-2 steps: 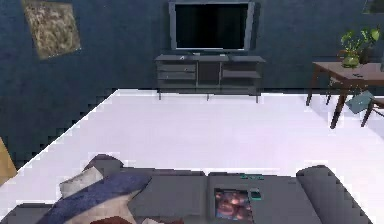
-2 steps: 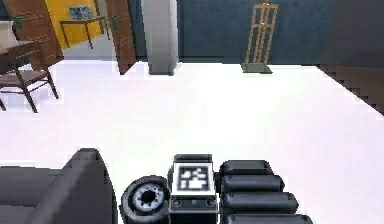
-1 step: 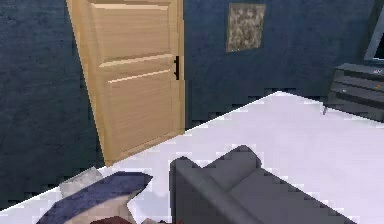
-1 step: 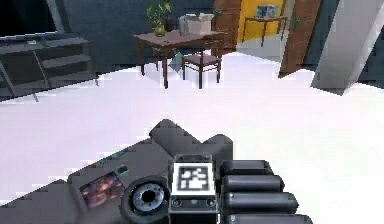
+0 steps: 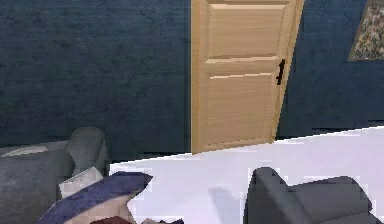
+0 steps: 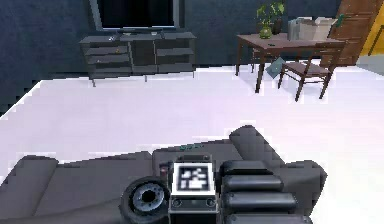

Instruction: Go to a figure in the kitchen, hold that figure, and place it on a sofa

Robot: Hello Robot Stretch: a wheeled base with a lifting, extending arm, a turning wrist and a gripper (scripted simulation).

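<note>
My arm stands at the dark sofa; whether my jaws hold the figure I cannot tell, so I'd lower gently toward a flat cushion, clear of the edge.

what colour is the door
Light tan wood with panels; the door shows best in the forward view.
</note>
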